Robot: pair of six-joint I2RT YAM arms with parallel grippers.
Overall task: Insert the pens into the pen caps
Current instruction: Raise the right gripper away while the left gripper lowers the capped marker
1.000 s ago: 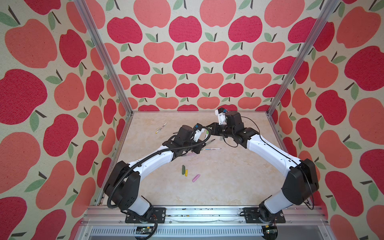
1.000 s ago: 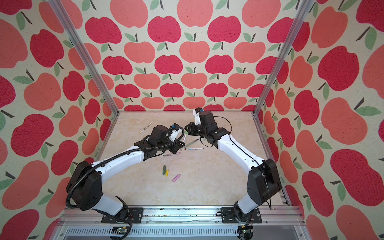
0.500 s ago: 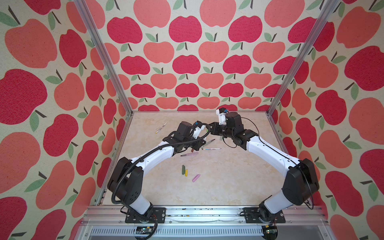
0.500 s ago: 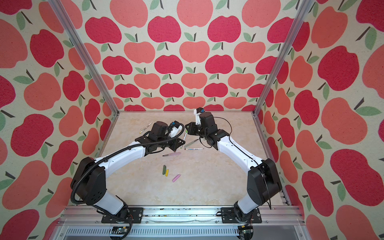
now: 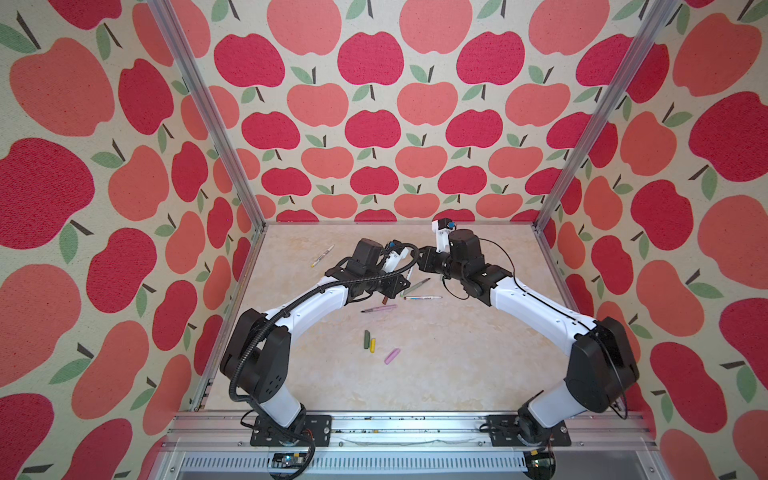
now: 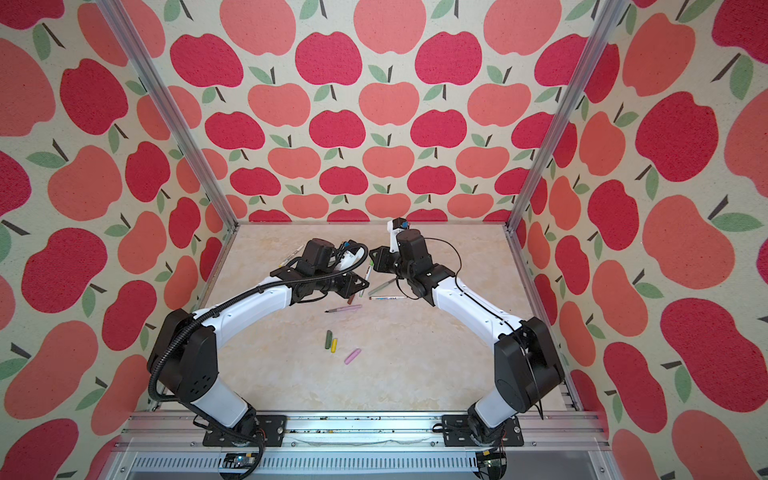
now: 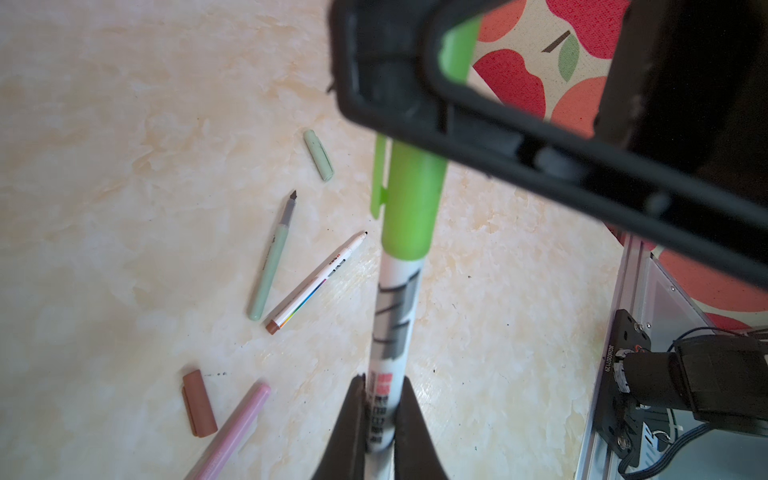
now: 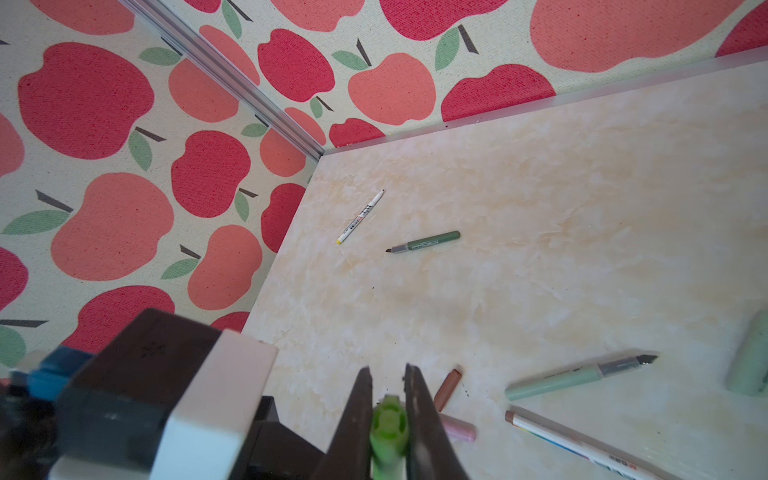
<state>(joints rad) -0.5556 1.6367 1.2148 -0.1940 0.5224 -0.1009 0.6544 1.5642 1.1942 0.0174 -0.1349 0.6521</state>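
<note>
place: robot lab test cell | evidence: aluminium frame (image 5: 206, 112), apple-print walls (image 5: 370, 124), bolted arm bases (image 5: 320, 430)

In the right wrist view the right gripper (image 8: 387, 374) hides all of the lime cap (image 8: 388, 424) but its end and covers most of the pink pen (image 8: 457, 428); the sage cap (image 8: 750, 361) is blurred and cropped. In the left wrist view that gripper, blurred, hides the cap's far end, and the edge crops the held pen (image 7: 395, 316).
</note>
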